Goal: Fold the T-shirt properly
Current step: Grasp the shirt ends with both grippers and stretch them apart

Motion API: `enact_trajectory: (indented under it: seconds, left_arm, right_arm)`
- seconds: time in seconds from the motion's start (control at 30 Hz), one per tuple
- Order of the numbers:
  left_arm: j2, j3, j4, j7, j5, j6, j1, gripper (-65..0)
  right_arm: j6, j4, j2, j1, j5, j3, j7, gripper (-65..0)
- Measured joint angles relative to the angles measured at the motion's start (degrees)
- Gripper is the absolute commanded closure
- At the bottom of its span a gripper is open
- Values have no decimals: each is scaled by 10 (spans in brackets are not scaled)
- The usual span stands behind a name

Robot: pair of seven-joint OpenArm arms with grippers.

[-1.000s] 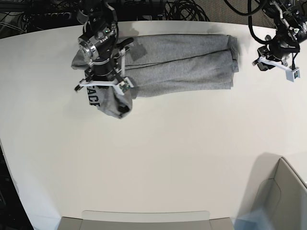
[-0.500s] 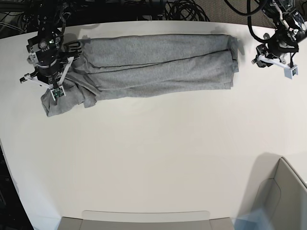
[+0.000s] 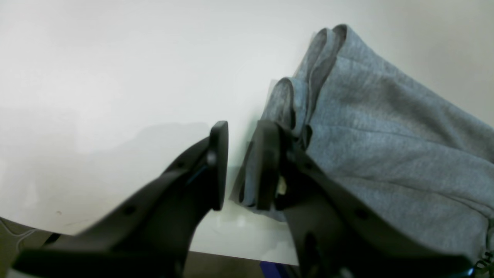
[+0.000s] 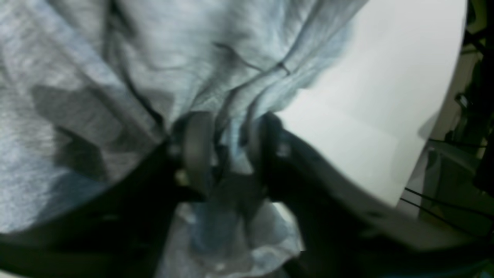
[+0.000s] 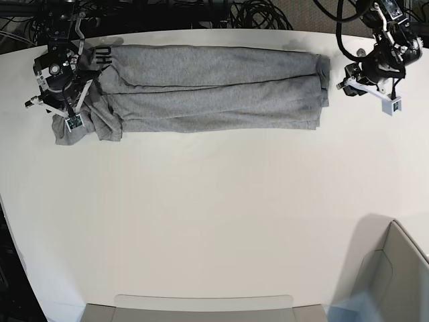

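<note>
The grey T-shirt (image 5: 214,87) lies as a long folded band along the far side of the white table (image 5: 214,201). Black lettering (image 5: 102,56) shows at its left end. My right gripper (image 5: 64,114) is over that bunched left end. In the right wrist view its fingers (image 4: 197,150) stand apart, open, with a loose fold of the T-shirt (image 4: 115,58) between them. My left gripper (image 5: 370,94) hovers just right of the shirt's right end. In the left wrist view this gripper (image 3: 239,170) is open on bare table, with the shirt's folded edge (image 3: 386,146) beside it.
A grey bin (image 5: 395,282) stands at the near right corner. A flat pale tray (image 5: 201,308) sits at the near edge. Black cables (image 5: 255,13) lie behind the table's far edge.
My right gripper carried the shirt's left end outward to the left and then toward the far edge, stretching the shirt into a long band, and its jaws have parted. My left gripper shifted slightly toward the shirt.
</note>
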Motion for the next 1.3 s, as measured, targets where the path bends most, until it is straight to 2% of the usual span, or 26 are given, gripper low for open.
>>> enact_trajectory:
  seconds: [0.1,0.23,0.33,0.43,0.47,0.6,0.7,0.8,1.0,1.3]
  left_arm:
    - [-3,1,0,-20,-1,0,1,-140]
    - [-44,33,1,-33,-9,0,2,-140]
    - [-70,61,7,-44,-75,-4,8,-143]
    - [-81,68,-3,-61,-188,-8,14,-182]
    - [-84,64,-18,-67,-218,-9,13,-193]
    - [-86,39,-78,-78,-264,-5,12,-196]
    - [-87,48,-84,-78,-268,-5,13,-197]
    - [-104,89,-84,-78,-263,-5,11,-197]
    - [-128,144,-84,-111,-186,2,12,-197]
    - [-134,151,-78,-120,-186,2,14,-199]
  right_arm:
    - [0,2,2,-5,0,1,0,-353]
    - [0,28,-3,-2,61,50,-2,-363]
    - [0,31,3,1,141,91,-3,-363]
    - [0,27,18,-5,210,118,-6,-363]
    - [0,27,21,-6,215,127,-7,-363]
    - [2,27,19,-6,234,137,-36,-363]
    - [2,27,19,-7,240,137,-36,-363]
    - [2,27,19,-12,237,136,-36,-363]
    - [2,28,20,-13,238,135,-36,-362]
    - [2,28,27,-13,239,134,-36,-362]
